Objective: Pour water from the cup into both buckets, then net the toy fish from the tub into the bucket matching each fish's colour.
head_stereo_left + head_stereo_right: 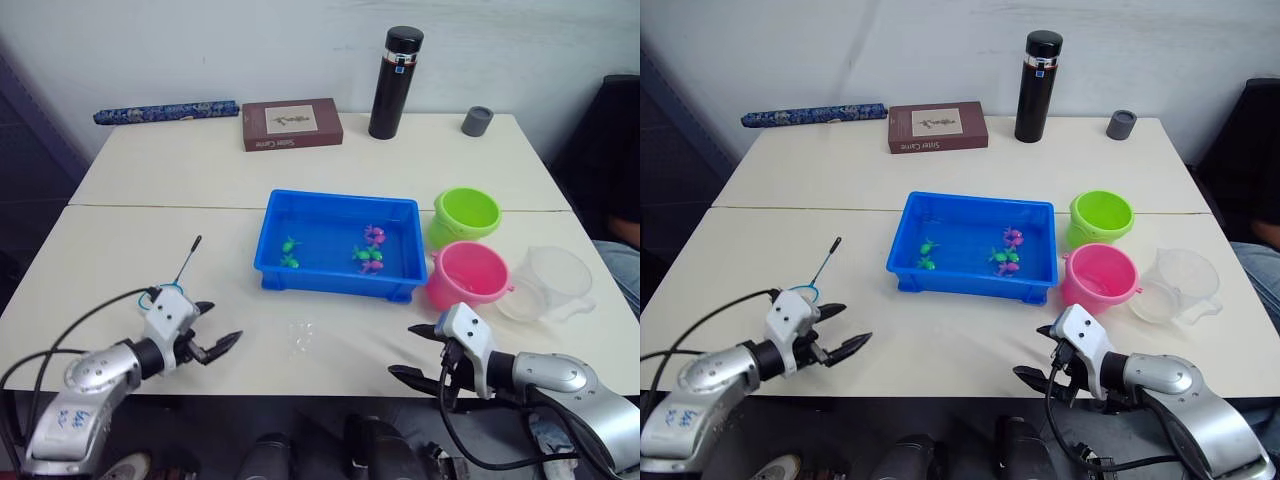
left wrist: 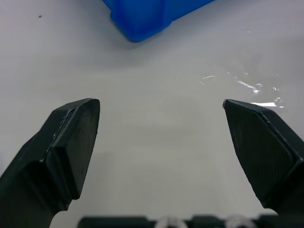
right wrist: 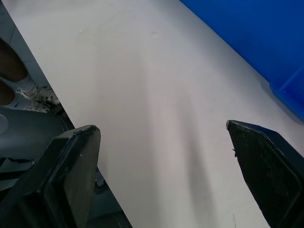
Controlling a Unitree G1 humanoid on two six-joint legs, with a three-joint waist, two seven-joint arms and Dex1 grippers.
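Observation:
The blue tub [image 1: 336, 284] sits mid-table with green toy fish [image 1: 290, 251] and pink-purple fish [image 1: 375, 236] inside. To its right stand the lime green bucket [image 1: 467, 215] and, nearer me, the pink bucket [image 1: 468, 276]. The clear cup [image 1: 549, 284] is right of the pink bucket. The net [image 1: 187, 262] lies at front left, its blue rim partly behind my left gripper [image 1: 222, 322], which is open and empty. At front right my right gripper [image 1: 403, 350] hovers open over the table edge. The wrist views show the tub's corner [image 2: 142, 21] and wall [image 3: 256, 42].
A small water puddle [image 1: 300, 336] lies in front of the tub. Along the back edge are a tall black flask [image 1: 395, 82], a small grey cap [image 1: 478, 121], a brown box [image 1: 291, 124] and a blue patterned roll [image 1: 165, 111]. A seam joins two tables.

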